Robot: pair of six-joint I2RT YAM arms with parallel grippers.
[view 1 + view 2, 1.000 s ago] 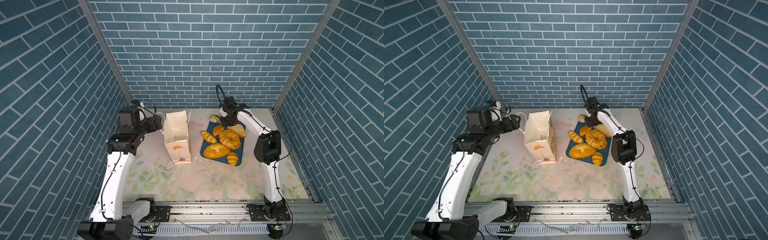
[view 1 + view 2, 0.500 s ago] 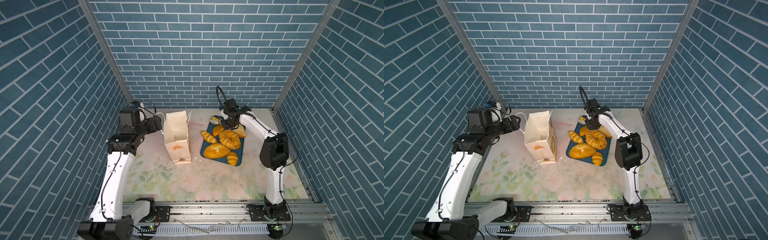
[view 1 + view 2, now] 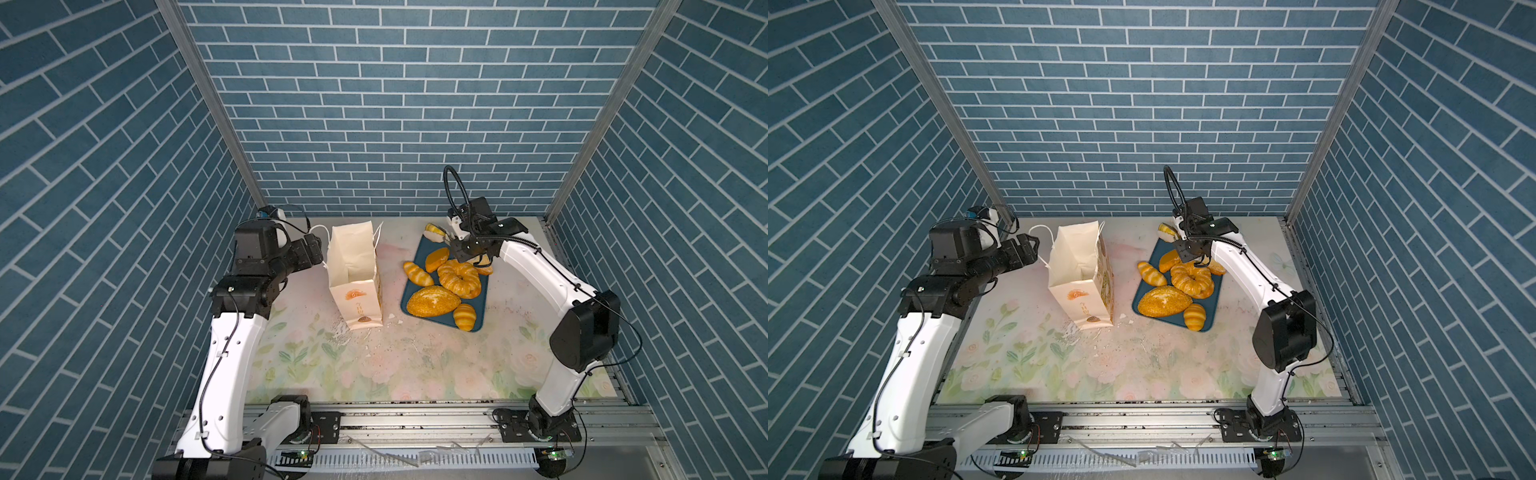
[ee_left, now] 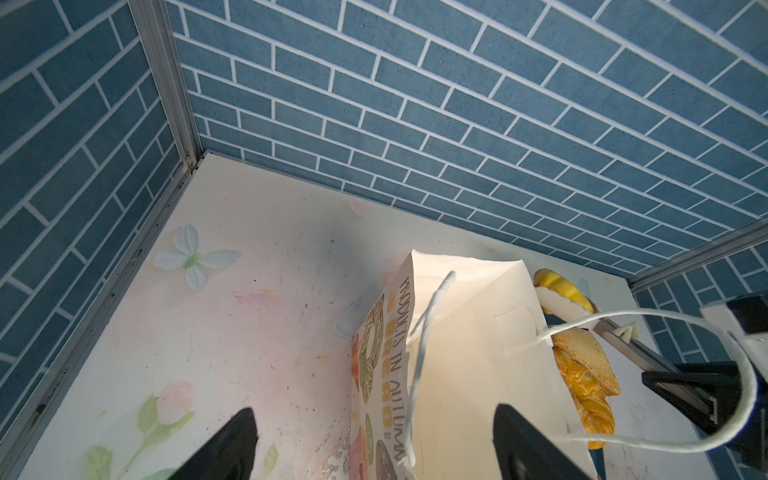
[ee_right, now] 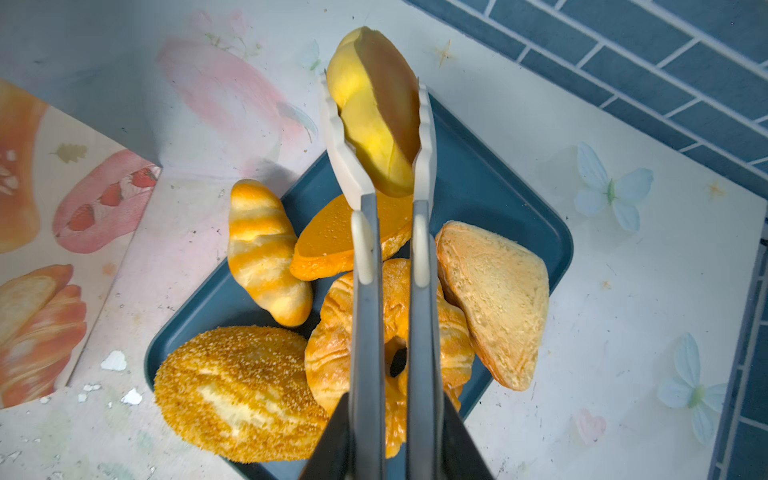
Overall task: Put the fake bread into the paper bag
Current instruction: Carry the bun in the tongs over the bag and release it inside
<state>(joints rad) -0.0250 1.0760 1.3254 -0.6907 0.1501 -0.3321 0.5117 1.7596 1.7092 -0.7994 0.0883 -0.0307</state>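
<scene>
The right gripper [image 5: 395, 451] is closed around the handles of a pair of tongs [image 5: 366, 316], and the tongs' white scalloped tips are clamped on the small croissant [image 5: 376, 112]. The croissant hangs clear of the dark blue tray [image 5: 478, 187], over its far corner. The other 6 pieces lie on the tray: the seeded oval loaf [image 5: 237, 390], twisted ring [image 5: 395, 332], tan triangle [image 5: 494, 303], orange bun [image 5: 336, 237] and 2 striped rolls, one of them at [image 5: 266, 253]. The paper bag [image 3: 353, 270] stands upright to the tray's left, with bare table between them, and no bread shows inside it. The left gripper [image 3: 312, 250] waits just beside the bag's outer edge with its jaws wide apart and holds nothing. A cord handle [image 4: 419, 345] hangs near it, but I cannot tell whether the cord is hooked on a finger. The main risk is probably the carry: the croissant is glossy and pinched only along its flanks, so a quick swing could squirt it out short of the bag. The bag is tall, light and unsupported, so a nudge from the tongs at the rim could tip it. Its mouth is wide open and flanked by 2 cords, which could snag the tips or deflect the drop.
</scene>
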